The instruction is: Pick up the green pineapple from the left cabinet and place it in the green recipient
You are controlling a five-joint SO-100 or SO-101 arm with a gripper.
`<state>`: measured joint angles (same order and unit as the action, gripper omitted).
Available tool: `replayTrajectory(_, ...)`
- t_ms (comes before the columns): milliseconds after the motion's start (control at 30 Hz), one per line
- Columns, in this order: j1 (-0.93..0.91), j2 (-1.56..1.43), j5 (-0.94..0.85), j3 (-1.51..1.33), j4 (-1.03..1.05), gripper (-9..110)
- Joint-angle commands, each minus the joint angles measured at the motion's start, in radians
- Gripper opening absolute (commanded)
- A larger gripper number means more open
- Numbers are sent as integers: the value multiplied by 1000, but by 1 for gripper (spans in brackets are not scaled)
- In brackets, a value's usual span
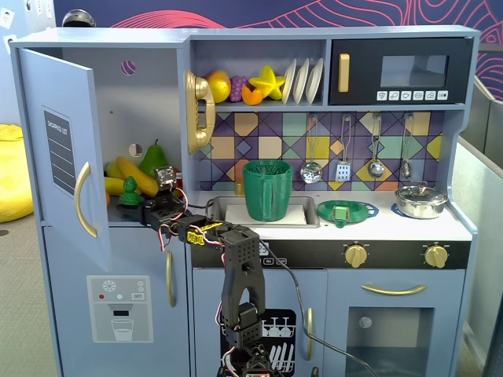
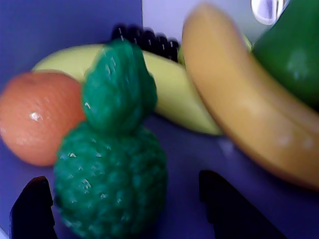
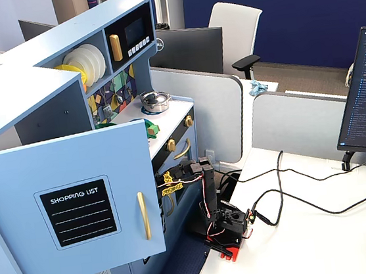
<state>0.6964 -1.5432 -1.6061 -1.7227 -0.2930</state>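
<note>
The green pineapple [image 2: 112, 184] stands upright on the shelf of the left cabinet [image 1: 149, 86], whose door [image 1: 63, 157] is swung open. It also shows in a fixed view [image 1: 130, 191]. My gripper [image 2: 124, 199] is open, with the pineapple's body between the two black fingertips [image 2: 32, 204]. The left tip is right beside the body and the right tip stands apart from it. In a fixed view the gripper [image 1: 145, 206] reaches into the cabinet from the right. The green recipient [image 1: 267, 188] stands in the sink. In the side fixed view the open door [image 3: 79, 211] hides the pineapple.
An orange [image 2: 35, 119] is close on the pineapple's left. Bananas [image 2: 249, 114], black grapes [image 2: 144, 37] and a dark green pear [image 1: 155, 157] lie behind it. A green strainer-plate [image 1: 346, 210] and a steel pot [image 1: 420, 200] sit on the counter. The cabinet's right wall [image 1: 185, 118] stands between shelf and sink.
</note>
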Motion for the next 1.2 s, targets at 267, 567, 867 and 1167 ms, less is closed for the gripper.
replayTrajectory(267, 18, 163, 31, 268, -15, 30)
replayTrajectory(567, 64, 57, -272, 192, 41, 0)
replayTrajectory(867, 144, -601, -448, -183, 238, 0)
replayTrajectory(1167, -71, -1135, -454, -290, 673, 0)
